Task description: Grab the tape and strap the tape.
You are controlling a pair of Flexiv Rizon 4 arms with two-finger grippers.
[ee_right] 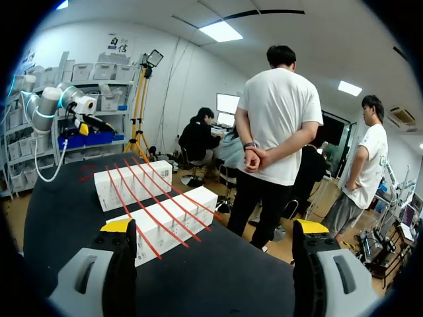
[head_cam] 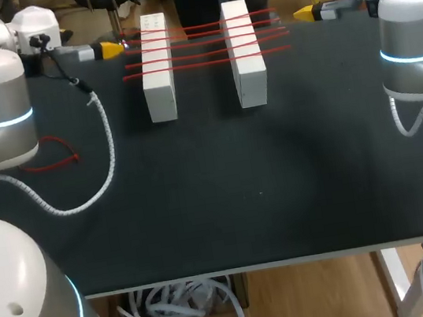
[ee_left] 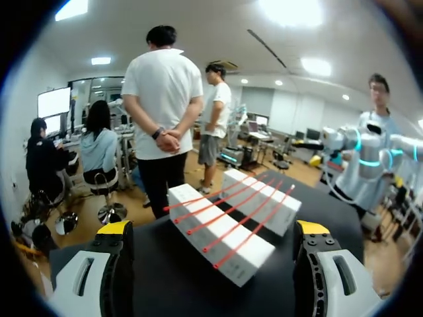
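Note:
Two long white boxes point(head_cam: 156, 67) point(head_cam: 245, 51) lie side by side at the table's far middle, with several red straps point(head_cam: 203, 46) laid across both. My left gripper point(head_cam: 109, 48) hovers open at the far left, its fingers pointing at the boxes; in its wrist view the gripper point(ee_left: 213, 230) is empty, with the strapped boxes point(ee_left: 218, 241) just ahead. My right gripper point(head_cam: 304, 12) mirrors it at the far right, open and empty point(ee_right: 214, 226), and the boxes point(ee_right: 168, 221) lie ahead of it. One loose red strap point(head_cam: 51, 153) lies on the table by my left arm.
The left arm's white coiled cable point(head_cam: 106, 146) loops over the black table point(head_cam: 241, 194) on the left. The table's front edge point(head_cam: 259, 265) runs across the near side.

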